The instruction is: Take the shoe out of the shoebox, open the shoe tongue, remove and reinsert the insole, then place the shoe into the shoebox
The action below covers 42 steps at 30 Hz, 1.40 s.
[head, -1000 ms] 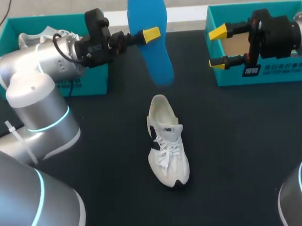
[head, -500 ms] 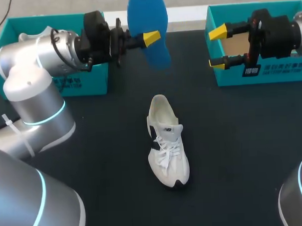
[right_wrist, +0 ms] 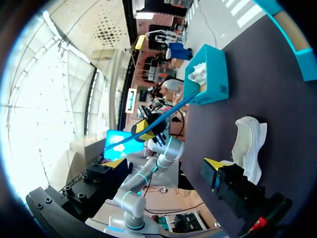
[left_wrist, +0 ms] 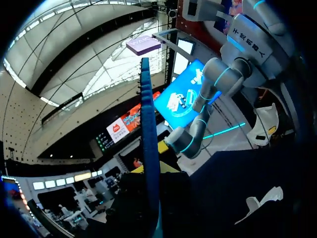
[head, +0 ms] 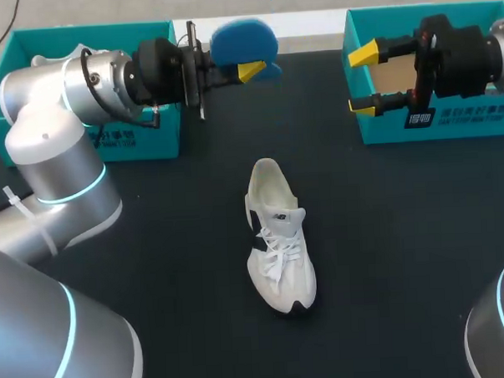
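Note:
The white shoe (head: 278, 238) lies on its sole mid-table, heel toward the far side. My left gripper (head: 248, 69) hovers above the far table, beside the left teal shoebox (head: 141, 135), shut on the blue insole (head: 244, 40). In the left wrist view the insole (left_wrist: 149, 144) stands edge-on between the yellow tips of that gripper (left_wrist: 150, 163). My right gripper (head: 363, 80) is open and holds nothing, in front of the right teal shoebox (head: 450, 117). From the right wrist view, the right gripper (right_wrist: 163, 163) faces the shoe (right_wrist: 250, 144) and the insole (right_wrist: 153, 121).
Another white shoe lies in the left shoebox, which also shows in the right wrist view (right_wrist: 210, 79). The black table (head: 406, 258) spreads around the shoe on all sides. My left arm's elbow (head: 54, 156) rises over the table's left part.
My left wrist has turned, swinging the insole from hanging broad-side down to nearly level, so it looks much shorter. The right arm and the shoe have not moved.

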Tool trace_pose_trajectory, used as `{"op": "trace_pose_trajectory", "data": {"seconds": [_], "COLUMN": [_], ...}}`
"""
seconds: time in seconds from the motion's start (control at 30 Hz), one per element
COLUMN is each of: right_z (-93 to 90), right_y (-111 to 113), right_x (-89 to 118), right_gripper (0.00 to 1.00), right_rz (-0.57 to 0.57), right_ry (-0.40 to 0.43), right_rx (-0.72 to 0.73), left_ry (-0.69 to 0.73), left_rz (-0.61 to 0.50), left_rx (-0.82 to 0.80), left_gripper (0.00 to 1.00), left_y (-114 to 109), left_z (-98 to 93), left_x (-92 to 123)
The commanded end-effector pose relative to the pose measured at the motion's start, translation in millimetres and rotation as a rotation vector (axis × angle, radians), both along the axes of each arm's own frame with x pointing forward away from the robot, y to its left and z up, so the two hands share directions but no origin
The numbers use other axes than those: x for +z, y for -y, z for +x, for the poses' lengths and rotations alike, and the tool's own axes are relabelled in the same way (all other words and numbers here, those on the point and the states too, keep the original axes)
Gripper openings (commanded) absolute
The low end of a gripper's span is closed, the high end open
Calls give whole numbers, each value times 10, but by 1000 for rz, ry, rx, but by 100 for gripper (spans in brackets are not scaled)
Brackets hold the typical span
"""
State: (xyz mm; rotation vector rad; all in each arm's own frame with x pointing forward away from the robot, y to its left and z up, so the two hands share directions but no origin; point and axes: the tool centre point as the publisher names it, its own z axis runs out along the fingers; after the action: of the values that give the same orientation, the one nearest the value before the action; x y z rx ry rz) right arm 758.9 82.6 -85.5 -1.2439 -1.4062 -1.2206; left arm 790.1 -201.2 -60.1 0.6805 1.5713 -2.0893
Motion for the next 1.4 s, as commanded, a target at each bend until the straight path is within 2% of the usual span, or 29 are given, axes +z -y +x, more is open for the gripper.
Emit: {"op": "trace_pose_trajectory", "data": {"seconds": [0.03,0.37,0.57,0.73,0.8,0.9,1.07,1.37,1.4], "right_z": [8,8,8,8,44,130,220,182,174], "right_y": [-19,-19,-19,-19,-50,-145,-308,-493,-509], "right_x": [-3,-3,-3,-3,-25,-46,-50,-64,-57], "right_gripper": [100,100,100,100,100,100,100,100,100], "right_rz": [0,0,0,0,-36,-26,-57,-44,-50], "right_ry": [-1,-1,-1,-1,-21,27,45,71,48], "right_rx": [0,0,0,0,-12,11,61,82,71], "left_ry": [533,897,1060,1084,1066,1021,1000,979,979], "left_rz": [-40,5,32,52,55,60,62,65,66], "left_rx": [22,45,48,57,64,79,85,93,94], "left_gripper": [0,0,0,0,0,0,0,0,0], "left_y": [-2,-13,2,41,71,131,231,413,435], "left_z": [41,167,198,214,232,253,267,298,305], "left_x": [-40,-71,-134,-221,-241,-265,-286,-319,-318]}}
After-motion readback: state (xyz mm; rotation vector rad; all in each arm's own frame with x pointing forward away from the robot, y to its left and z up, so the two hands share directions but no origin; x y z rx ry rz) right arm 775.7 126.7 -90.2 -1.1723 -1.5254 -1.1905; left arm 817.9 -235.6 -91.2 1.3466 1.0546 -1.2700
